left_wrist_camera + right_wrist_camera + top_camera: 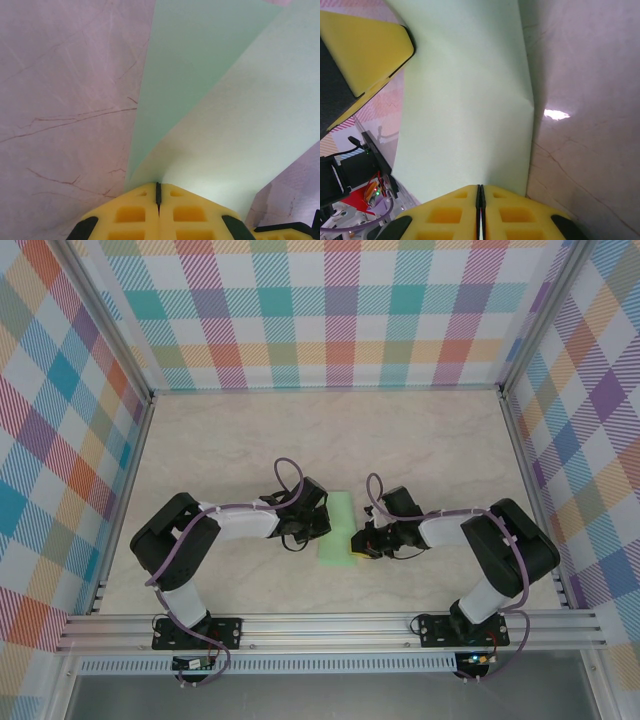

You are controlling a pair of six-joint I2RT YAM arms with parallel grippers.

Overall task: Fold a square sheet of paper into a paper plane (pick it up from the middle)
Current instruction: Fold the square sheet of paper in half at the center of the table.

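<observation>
while in both pincers (158, 186) (480, 188) — mint paper (338, 528)

Mint-green paper (338, 528) (plaid walls (340, 310), marbled table (300, 430))

One sheet (338, 528), pale green, a single piece near the middle of the table (300, 430); one table; two arms, the left arm (230, 523) at 9 o'clock of the sheet and the right arm (470, 532) at 3 o'clock; two grippers, the left gripper (158, 189) and the right gripper (480, 190); two yellow fingers (130, 214) on each, four in all; two purple cables (290, 468), one per arm; three checked walls (330, 310), at 9, 12 and 3 o'clock.
</observation>
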